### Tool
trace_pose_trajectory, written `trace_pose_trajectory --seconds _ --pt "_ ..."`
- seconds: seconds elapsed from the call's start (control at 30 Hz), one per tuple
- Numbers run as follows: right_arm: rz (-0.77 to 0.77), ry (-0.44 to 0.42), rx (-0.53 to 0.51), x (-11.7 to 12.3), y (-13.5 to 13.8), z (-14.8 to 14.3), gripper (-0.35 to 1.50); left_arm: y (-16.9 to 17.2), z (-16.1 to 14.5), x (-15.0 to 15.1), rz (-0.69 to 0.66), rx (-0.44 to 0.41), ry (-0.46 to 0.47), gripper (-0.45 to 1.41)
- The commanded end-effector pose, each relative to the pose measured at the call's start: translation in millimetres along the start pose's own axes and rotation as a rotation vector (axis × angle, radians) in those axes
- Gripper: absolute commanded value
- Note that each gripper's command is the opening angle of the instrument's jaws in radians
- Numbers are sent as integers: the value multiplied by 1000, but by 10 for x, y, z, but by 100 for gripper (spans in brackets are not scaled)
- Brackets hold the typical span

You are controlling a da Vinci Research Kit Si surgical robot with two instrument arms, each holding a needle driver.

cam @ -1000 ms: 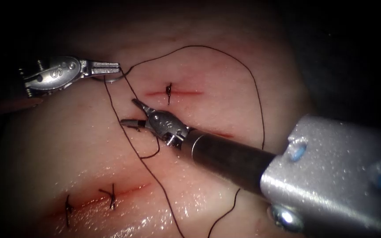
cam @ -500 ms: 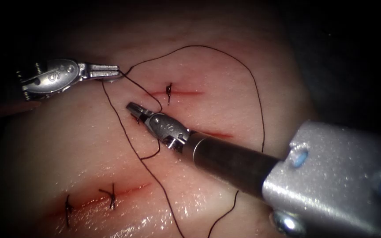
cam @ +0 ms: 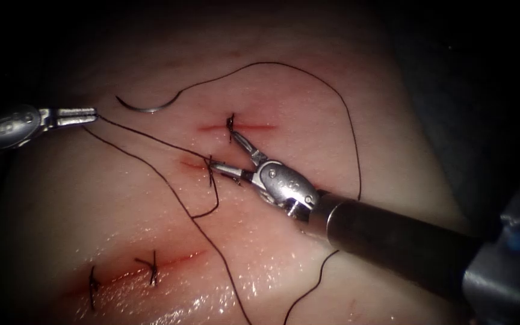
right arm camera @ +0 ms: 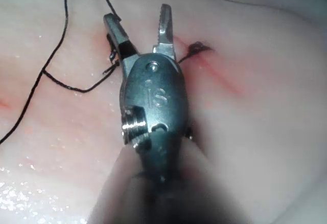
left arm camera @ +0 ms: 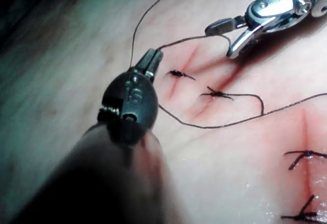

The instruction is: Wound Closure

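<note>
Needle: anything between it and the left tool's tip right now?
Nothing visible. The needle lies loose on the tissue, left of the upper cut, just past the left tool, with bare tissue between. That tool's jaws are shut on the thread. The right tool is open, holding nothing.

Pale pink tissue (cam: 308, 102) with a glossy wet sheen. Short cuts (cam: 236, 126) marked as thin red lines, tinged by red fluid (cam: 191, 162). Black thread (cam: 344, 114) in thin dark loops; black knots (cam: 151, 268) across the cuts. Curved needle (cam: 142, 107), silvery grey. Right tool (cam: 230, 153), polished silver metal on a dark grey shaft; left tool (cam: 94, 114), silver.
</note>
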Motion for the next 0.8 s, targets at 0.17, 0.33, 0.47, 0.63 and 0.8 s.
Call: trace_pose_trajectory --seconds 0.17,0.33,0.47,0.63,0.8 --pt "-55 -14 14 -8 26 -32 96 3 -31 20 -1 57 15 -45" --pt "-164 -33 20 -11 33 -36 96 9 -55 38 0 92 17 -45" --pt "-194 -68 29 -11 31 -31 99 11 -72 45 -1 123 29 -45" --pt "-194 -77 30 -11 31 -28 138 7 -70 29 -13 178 -40 -45" --pt "-195 -76 28 -12 29 -26 148 7 -59 -27 -3 265 -148 -45"
